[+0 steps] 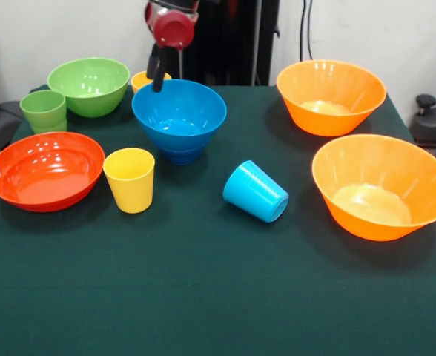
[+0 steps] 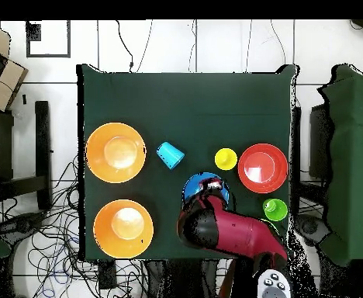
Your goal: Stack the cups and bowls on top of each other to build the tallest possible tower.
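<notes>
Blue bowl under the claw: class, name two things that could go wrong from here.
The claw hangs at the blue bowl's far rim, so a descent may tip the bowl off the darker piece beneath it. The light blue cup lies on its side and could roll if the table is jolted.

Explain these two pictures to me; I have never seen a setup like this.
This is a red and black robot arm working at a green table. One picture looks across the table; the other looks straight down from above.

On the table: two orange bowls, a red-orange bowl, a green bowl, a green cup, a yellow cup, and a light blue cup lying on its side. A second yellow cup peeks out behind the blue bowl, which seems to sit on another blue piece.

The gripper hangs at that bowl's rim. Whether it grips anything cannot be told.
</notes>
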Robot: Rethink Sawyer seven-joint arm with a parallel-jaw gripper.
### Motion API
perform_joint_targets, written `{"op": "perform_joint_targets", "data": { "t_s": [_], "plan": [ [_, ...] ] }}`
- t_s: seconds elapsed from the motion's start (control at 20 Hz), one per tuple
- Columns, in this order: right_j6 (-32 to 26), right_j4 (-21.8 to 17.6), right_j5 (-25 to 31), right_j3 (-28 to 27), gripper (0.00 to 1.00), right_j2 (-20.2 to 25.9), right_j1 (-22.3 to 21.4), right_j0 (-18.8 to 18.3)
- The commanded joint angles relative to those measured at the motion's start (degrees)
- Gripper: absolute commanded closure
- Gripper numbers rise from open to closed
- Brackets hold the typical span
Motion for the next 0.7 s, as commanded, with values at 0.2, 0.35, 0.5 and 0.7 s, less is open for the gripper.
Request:
{"op": "perform_joint_targets", "data": {
  "t_s": [0.2, 0.35, 0.5, 0.7],
  "plan": [
    [-2.2, -3.2, -1.0, -3.1, 0.0, -0.4, 6.6, -2.4],
    [-2.5, -3.0, -0.2, -3.3, 0.0, -0.7, 6.1, -2.1],
    [-3.0, -2.8, 1.1, -3.1, 0.0, 0.2, 4.9, -3.0],
    [-2.9, -2.5, 1.4, -2.7, 0.0, 0.8, 4.4, -3.6]
  ]
}}
